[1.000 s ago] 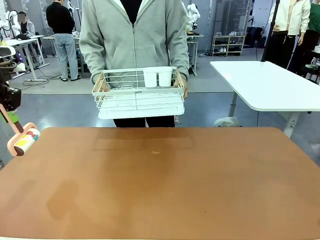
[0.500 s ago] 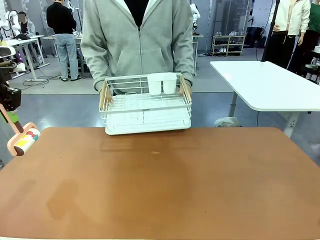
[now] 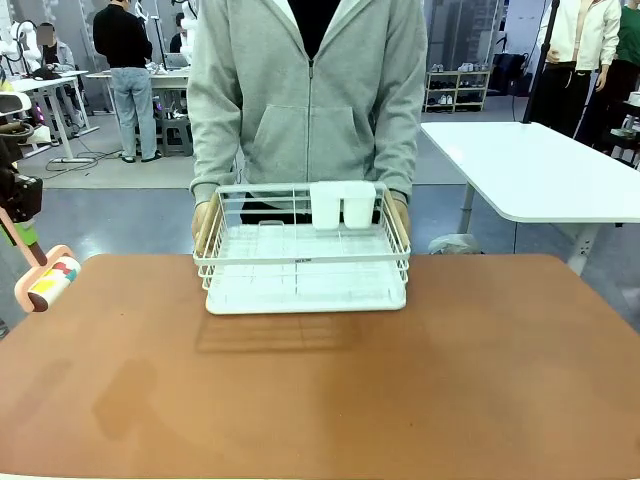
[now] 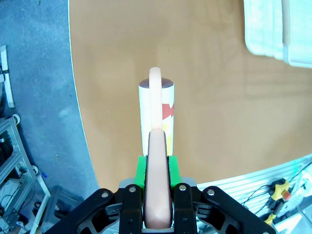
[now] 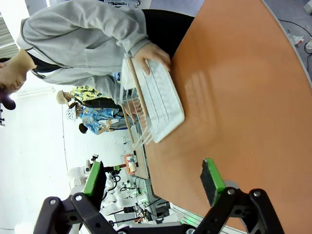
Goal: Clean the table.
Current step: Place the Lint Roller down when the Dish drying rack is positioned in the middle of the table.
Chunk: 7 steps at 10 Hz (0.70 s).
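The table (image 3: 320, 400) has a bare reddish-brown top. My left gripper (image 3: 14, 226) hangs off its left edge, shut on the pink handle of a lint roller (image 3: 45, 283). In the left wrist view the gripper (image 4: 157, 168) clamps that handle, and the lint roller (image 4: 156, 109) points in over the tabletop. My right gripper (image 5: 151, 178) stands open above the table with nothing between its fingers. A person in a grey hoodie holds a white wire dish rack (image 3: 305, 260) with both hands, low over the table's far side, its shadow beneath it.
Two white cups (image 3: 342, 205) stand in the dish rack (image 5: 158, 105), whose corner also shows in the left wrist view (image 4: 278, 29). A white-topped table (image 3: 540, 170) stands at the back right. Other people stand farther off.
The person has stepped closer and lowered the dish rack from chest height down over the table's far side. My left gripper and the lint roller have not moved.
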Available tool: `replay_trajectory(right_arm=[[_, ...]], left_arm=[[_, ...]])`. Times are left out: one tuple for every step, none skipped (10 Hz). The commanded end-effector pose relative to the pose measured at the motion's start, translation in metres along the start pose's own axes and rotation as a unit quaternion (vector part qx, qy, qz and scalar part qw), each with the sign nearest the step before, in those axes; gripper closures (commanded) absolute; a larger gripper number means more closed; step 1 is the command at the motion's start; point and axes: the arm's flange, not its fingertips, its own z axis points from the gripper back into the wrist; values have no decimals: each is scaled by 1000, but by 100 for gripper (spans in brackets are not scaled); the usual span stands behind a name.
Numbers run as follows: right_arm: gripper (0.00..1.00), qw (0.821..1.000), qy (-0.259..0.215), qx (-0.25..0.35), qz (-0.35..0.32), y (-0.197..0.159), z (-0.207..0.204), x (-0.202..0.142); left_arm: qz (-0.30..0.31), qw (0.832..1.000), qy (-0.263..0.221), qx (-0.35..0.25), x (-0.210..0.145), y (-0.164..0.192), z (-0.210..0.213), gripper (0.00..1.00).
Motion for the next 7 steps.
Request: replay_trajectory(right_arm=[[0,1000,-1,1,0,3,1,0],[0,1000,-1,1,0,3,1,0],[0,1000,-1,1,0,3,1,0],[0,1000,-1,1,0,3,1,0],[0,1000,-1,1,0,3,1,0],[0,1000,-1,1,0,3,1,0],[0,1000,-1,1,0,3,1,0]], left_arm=[[2,1000,-1,1,2,2,4,100],[2,1000,-1,1,2,2,4,100],[2,1000,-1,1,2,2,4,100],[2,1000,-1,1,2,2,4,100],[2,1000,-1,1,2,2,4,100],[2,1000,-1,1,2,2,4,100],[2,1000,-1,1,2,2,4,100]])
